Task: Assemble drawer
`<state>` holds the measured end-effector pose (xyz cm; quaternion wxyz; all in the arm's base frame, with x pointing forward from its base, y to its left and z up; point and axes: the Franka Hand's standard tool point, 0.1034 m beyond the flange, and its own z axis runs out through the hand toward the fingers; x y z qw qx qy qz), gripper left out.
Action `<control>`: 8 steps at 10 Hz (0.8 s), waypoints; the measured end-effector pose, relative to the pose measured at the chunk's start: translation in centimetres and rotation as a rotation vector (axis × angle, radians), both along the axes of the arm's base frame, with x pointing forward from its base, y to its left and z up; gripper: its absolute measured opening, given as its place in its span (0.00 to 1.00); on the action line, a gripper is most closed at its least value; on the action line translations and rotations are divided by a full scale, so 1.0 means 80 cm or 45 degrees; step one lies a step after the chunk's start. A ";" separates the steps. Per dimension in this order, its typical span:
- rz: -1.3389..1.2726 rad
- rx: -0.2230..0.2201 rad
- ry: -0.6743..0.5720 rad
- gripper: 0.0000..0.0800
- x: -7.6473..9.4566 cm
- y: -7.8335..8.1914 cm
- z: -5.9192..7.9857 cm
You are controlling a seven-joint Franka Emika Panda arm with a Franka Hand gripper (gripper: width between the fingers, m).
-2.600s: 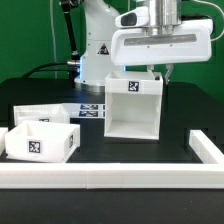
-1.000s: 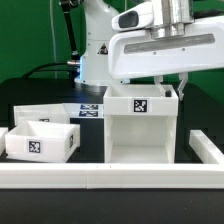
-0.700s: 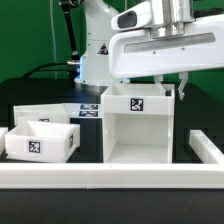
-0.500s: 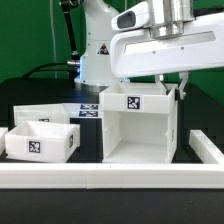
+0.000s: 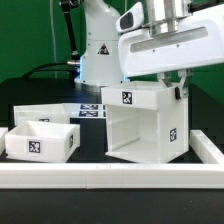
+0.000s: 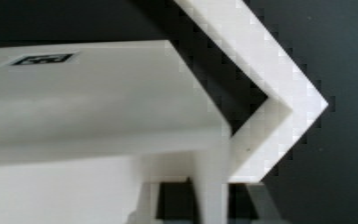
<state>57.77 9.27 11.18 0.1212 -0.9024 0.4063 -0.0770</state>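
Exterior view, starting at its left: two shallow white trays sit on the black table (image 5: 92, 150), well apart from the rest of the drawer. The nearer tray (image 5: 56, 146) shows a black-and-white tag on its front wall. The farther tray (image 5: 44, 113) stands just behind it, partly hidden. To their right, lying flat toward the back, is the marker board (image 5: 91, 110), partly covered by the housing in front of it. A long white rail (image 5: 100, 179) runs along the table's near edge. In the middle stands the tall square housing (image 5: 138, 132), the drawer's main part. It is turned so that one corner faces the camera, and its open front looks slightly toward the view's left. It has one tag on the front strip above its opening and another on the side wall (image 5: 172, 133). Whether its base touches the table or hangs just above it I cannot tell. Behind it rises the white arm (image 5: 100, 42). The gripper (image 5: 171, 87) comes down from above onto the housing's upper far corner, on the view's right. In the wrist view, the dark fingers (image 6: 165, 203) sit on either side of the housing's white wall, pressed against it, so the gripper is clamped on the housing. At the far right a second white rail (image 5: 208, 151) runs back from the front one.
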 end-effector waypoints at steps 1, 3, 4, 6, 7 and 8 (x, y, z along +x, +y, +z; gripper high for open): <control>-0.065 0.023 0.003 0.06 0.001 0.001 0.001; -0.182 0.065 0.017 0.06 0.001 0.004 0.003; -0.246 0.088 0.025 0.06 0.001 0.005 0.003; -0.529 0.191 0.074 0.06 0.000 0.000 0.001; -0.666 0.240 0.099 0.06 0.004 -0.001 -0.001; -0.764 0.278 0.112 0.06 0.010 -0.003 -0.003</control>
